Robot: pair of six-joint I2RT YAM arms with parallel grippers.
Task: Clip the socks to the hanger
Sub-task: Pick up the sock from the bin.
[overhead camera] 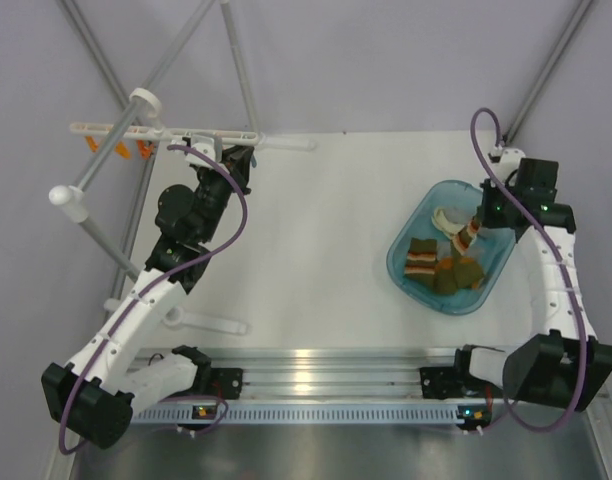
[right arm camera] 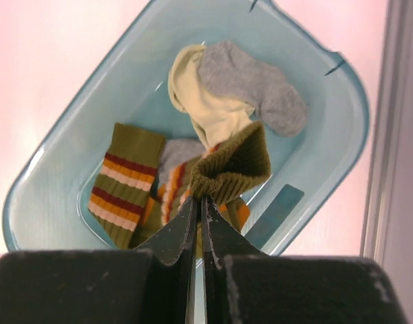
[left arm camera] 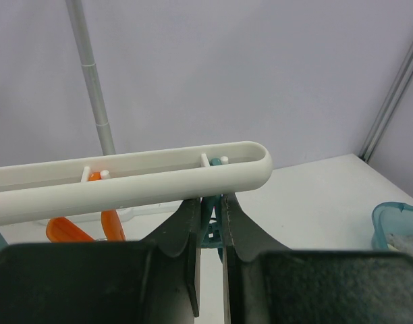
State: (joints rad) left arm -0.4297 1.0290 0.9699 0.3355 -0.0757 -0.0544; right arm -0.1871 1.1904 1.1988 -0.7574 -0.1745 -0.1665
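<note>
**Q:** Two grippers, two holds: what does each have?

**A:** Right gripper point(right arm camera: 198, 199): jaws closed to a sliver, pinching the ribbed cuff of an olive sock point(right arm camera: 233, 162) directly above the teal tub point(right arm camera: 65, 128). The sock's lower part trails down into the tub. Left gripper point(left arm camera: 210, 202): fingers nearly together about a teal clip point(left arm camera: 206, 210), which hangs under the rounded end of the white hanger point(left arm camera: 159, 182). The hanger is well apart from the tub, across the table point(overhead camera: 316, 260). An orange clip point(left arm camera: 68, 229) hangs on the clip's side away from the tub.

**Q:** And the remaining socks?

**A:** All are inside the tub. A striped sock point(right arm camera: 122, 182) lies flat just beside the held one. A cream sock point(right arm camera: 200, 101) and a grey sock point(right arm camera: 260, 88) lie behind it, the cream one below the raised cuff.

**Q:** What could go wrong from here?

**A:** Three risks, as judged.
1. The pinch takes only the cuff's edge, so soft ribbing may slide free on the carry away from the tub.
2. The cream sock, close by, could snag and be dragged over the tub's rim.
3. Whether the clip's mouth is open cannot be seen. If the squeeze sits off its levers, the cuff would meet closed jaws and push the thin bar aside.
</note>
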